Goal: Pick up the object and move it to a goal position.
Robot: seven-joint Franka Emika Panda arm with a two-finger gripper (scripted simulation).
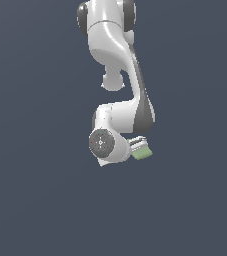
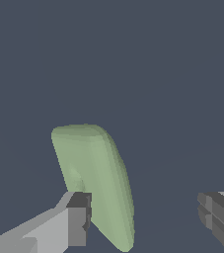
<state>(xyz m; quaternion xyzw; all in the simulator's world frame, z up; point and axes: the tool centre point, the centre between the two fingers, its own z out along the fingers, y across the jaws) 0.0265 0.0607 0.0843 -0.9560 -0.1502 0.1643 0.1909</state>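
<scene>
The object [image 2: 91, 173] is a small pale green flat slab with one rounded end. In the wrist view it lies beyond one finger of my gripper [image 2: 148, 217], which hides part of it, with a wide gap to the other finger [image 2: 219, 217]. The jaws stand wide apart and grip nothing. In the exterior view the object [image 1: 142, 153] shows as a green sliver just below my gripper [image 1: 138, 145], at the low end of the white arm, towards the exterior view's right. Whether the near finger touches the slab I cannot tell.
A plain dark grey-blue surface [image 1: 35, 200] fills both views. The white arm [image 1: 117, 55] reaches down from the top of the exterior view. No goal marker and no other object shows.
</scene>
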